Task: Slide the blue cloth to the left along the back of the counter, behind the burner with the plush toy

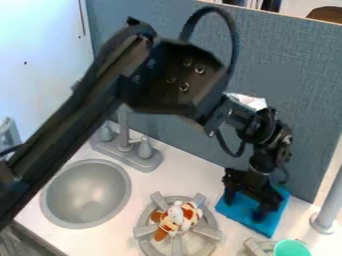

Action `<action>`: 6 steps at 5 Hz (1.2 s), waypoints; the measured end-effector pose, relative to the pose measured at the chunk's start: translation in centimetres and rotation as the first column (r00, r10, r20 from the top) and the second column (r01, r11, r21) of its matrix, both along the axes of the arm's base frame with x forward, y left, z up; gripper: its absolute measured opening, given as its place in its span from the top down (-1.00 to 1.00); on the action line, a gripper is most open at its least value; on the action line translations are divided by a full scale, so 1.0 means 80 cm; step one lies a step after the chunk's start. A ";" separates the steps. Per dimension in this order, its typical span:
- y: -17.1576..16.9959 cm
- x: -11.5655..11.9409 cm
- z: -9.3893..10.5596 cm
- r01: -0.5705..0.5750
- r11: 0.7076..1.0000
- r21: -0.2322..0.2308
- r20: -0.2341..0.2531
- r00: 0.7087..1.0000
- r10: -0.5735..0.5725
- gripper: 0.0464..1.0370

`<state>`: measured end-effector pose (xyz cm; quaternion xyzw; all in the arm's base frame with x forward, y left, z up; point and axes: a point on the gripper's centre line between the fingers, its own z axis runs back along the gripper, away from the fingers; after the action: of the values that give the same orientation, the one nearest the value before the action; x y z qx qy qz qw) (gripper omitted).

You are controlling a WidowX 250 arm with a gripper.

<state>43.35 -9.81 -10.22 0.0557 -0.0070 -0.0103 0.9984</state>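
White desk (pixel 210 182) against blue-grey fabric partition (pixel 294 115). Black two-finger gripper (pixel 246 204) at right: jaws released, spread apart, over flat blue cloth (pixel 267 227). Can't tell if they touch it. Cloth lies on desk beside the partition; likely light, soft, floppy, not fragile, may slide or bunch. Best hold: pinch near corner or a raised fold. Edges: partition behind, grey post (pixel 328 197) to the right, mint-green cup (pixel 292 248) near the front corner. Strip of desk separates cloth from grey toy burner (pixel 145 230) with orange-white plush (pixel 176 218); likely easiest side for moving.
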 end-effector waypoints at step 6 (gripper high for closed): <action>0.127 0.022 -0.001 -0.161 0.951 0.264 -0.020 0.985 0.173 -0.93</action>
<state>45.09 0.35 -10.31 0.1869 0.0205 0.0721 0.9795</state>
